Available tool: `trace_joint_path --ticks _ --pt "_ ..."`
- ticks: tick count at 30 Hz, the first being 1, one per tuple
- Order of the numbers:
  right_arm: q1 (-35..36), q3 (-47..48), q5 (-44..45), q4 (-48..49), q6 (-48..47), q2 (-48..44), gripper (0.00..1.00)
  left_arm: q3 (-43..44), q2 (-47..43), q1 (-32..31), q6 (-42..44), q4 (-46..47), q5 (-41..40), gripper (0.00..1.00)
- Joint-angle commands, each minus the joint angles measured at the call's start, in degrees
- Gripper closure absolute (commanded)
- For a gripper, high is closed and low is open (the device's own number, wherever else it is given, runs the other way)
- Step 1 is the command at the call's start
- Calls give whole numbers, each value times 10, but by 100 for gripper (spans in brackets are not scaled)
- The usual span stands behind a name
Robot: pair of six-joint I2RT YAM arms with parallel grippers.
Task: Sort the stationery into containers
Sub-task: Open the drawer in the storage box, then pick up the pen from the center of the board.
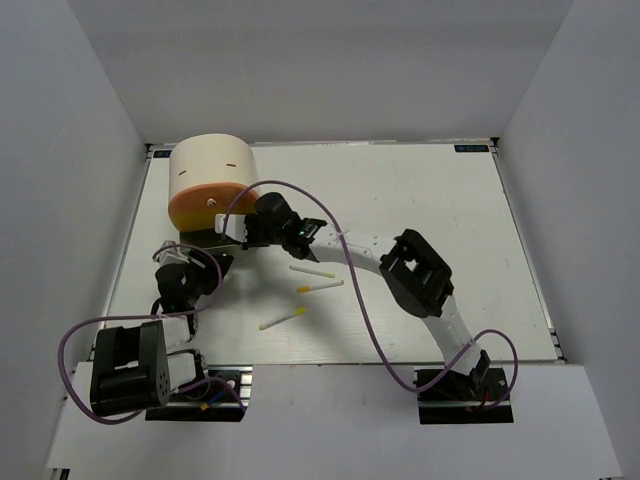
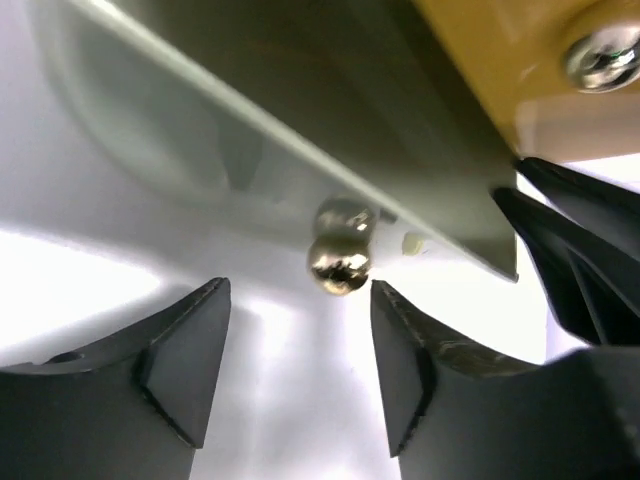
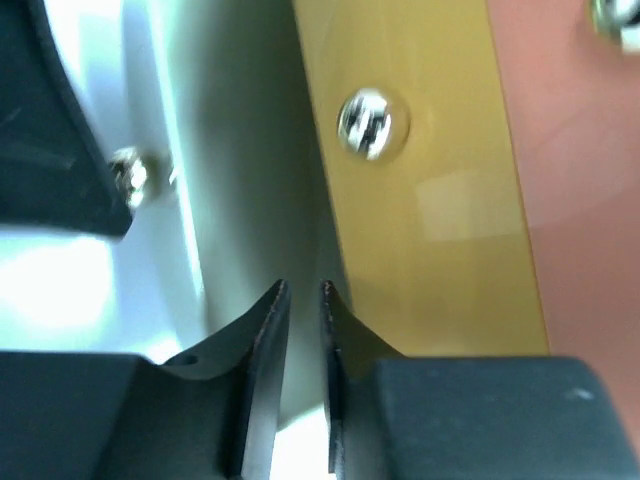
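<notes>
Drawer-opening step at the organiser (image 1: 205, 165), upper left of the top view.
The left gripper (image 2: 298, 292) gapes wide, empty, with a drawer knob (image 2: 340, 262) just ahead of its tips. The right gripper (image 3: 300, 292) is nearly closed on nothing. Three sticks (image 1: 320, 286) lie mid-frame. The next move is likely to back away from the knob.

In the right wrist view the organiser (image 3: 430, 230) is a blur of yellow, pink and grey bands cut off on every side. One knob (image 3: 615, 18) there is clipped by the top right corner, and the narrow slit between the fingers of the right gripper (image 3: 298, 295) shows light through it, with nothing pinched in it. In the left wrist view the same grey and yellow panels run out past the top and right edges, out of focus, and in the top view the left arm (image 1: 185, 285) and the right arm (image 1: 350, 250) cover the organiser's near lower face and both sets of fingertips.
</notes>
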Motion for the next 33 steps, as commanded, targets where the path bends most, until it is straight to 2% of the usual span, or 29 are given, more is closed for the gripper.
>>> trace_joint_path --ticks 1,9,10,12,19,27,31,33 --pt "-2 -35 -28 13 0 -80 75 -1 -27 -2 8 -38 2 28" --pt "-2 -118 -28 11 12 -190 72 4 -127 -2 14 -127 -3 12" --pt "-3 -133 -29 11 13 -197 70 4 -140 -2 14 -138 -4 6" --pt "-3 -154 -27 12 18 -230 69 10 -179 -2 14 -159 -4 1" --pt "-7 -251 -10 24 41 -321 60 23 -278 -2 19 -265 -9 1" --pt "-9 -307 -1 -7 63 -377 48 40 -344 -2 43 -356 -9 1" --pt "-19 -325 -34 -63 65 -394 36 53 -375 -2 60 -397 4 1" --pt "-24 -323 -60 -100 68 -397 34 69 -381 -2 68 -423 23 1"
